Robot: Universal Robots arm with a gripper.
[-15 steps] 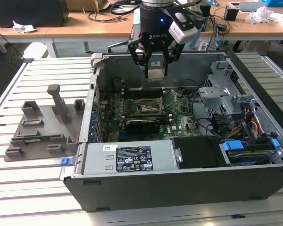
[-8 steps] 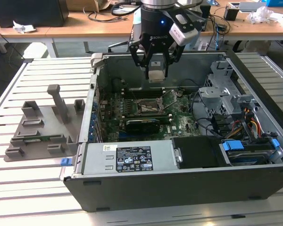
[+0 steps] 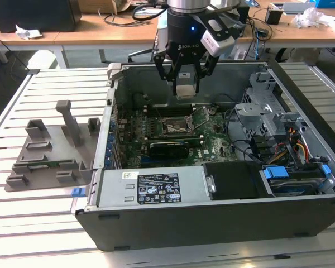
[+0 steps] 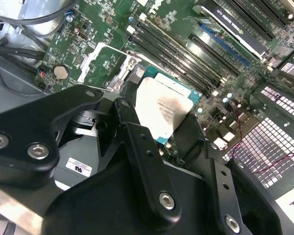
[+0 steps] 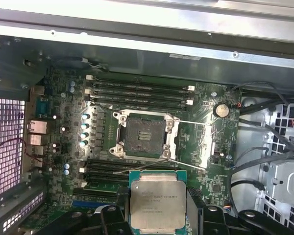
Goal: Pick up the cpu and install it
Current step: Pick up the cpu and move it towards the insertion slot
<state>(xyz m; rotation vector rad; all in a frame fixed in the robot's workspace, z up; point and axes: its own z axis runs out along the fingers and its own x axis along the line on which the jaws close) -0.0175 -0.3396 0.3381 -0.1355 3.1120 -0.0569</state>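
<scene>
Nearest: an open computer case (image 3: 212, 226) on a slatted surface (image 3: 50, 234), with the power supply (image 3: 151, 187) along its front wall. A grey tray (image 3: 44, 153) sits beside it at the exterior view's left. Mid-depth: the motherboard (image 3: 212, 142) carries the socket (image 5: 142, 133), uncovered and vacant, and a lever wire (image 5: 196, 123) lies loose across the board beside it. Over the board: the gripper (image 3: 186, 85) is about half open on the cpu (image 5: 157, 205), pinching it by opposite edges. The cpu is held in the air near the socket, metal top up, touching nothing below. Furthest: cluttered desks (image 3: 89, 30). Handling note, as a judgement: keep the chip level, square its edges to the socket frame, stay clear of the lever wire, and allow no sideways drag over the contacts.
</scene>
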